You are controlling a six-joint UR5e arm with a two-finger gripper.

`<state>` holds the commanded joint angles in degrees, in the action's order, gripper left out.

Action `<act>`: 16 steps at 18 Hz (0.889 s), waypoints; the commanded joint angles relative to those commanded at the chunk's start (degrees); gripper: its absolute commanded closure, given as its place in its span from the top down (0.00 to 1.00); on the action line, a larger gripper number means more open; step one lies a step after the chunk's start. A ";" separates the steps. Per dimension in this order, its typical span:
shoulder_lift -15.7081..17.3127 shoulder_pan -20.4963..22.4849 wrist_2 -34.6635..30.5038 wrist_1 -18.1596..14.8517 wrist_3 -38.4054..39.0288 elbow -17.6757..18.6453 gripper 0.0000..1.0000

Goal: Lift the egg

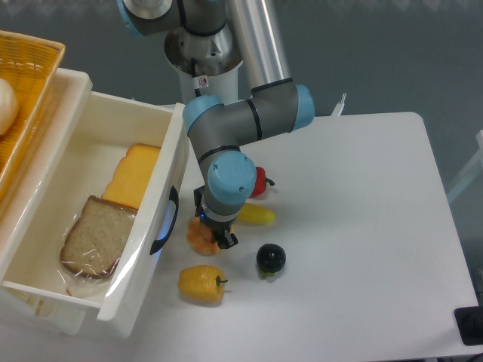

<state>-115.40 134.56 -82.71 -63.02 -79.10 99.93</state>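
- The egg (198,234) sits on the white table (362,226), just right of the white bin (172,162) and its dark handle (163,223). Only its left half shows, since the arm's wrist covers the rest.
- The gripper (215,235) hangs straight down over the egg, right at its right side. One dark fingertip pokes out at the egg's lower right edge, touching it or nearly so.
- Honestly can't tell if the fingers are spread or clamped on the egg, because the wrist blocks that view from above.
- A yellow pepper (201,283) lies in front of the egg, near but apart from it.
- A small black fruit (270,259) sits to the right of the gripper, clear of it.
- A yellow banana-ish piece (257,215) and something red (259,181) peek out behind the wrist.
- Inside the bin there's a slice of bread (94,235) in clear wrap and an orange cheese slice (134,176) behind it.
- A wicker basket (23,83) sits at the top left corner.
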 joint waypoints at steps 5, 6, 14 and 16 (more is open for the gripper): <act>0.35 0.26 0.18 -0.18 0.00 -0.96 0.26; 0.61 0.26 0.26 -0.26 0.09 -1.31 0.26; 4.57 2.37 2.72 -0.09 0.18 -4.56 0.26; 5.27 3.42 3.60 -0.09 0.26 -5.79 0.25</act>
<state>-110.13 137.98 -79.11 -63.11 -78.84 94.14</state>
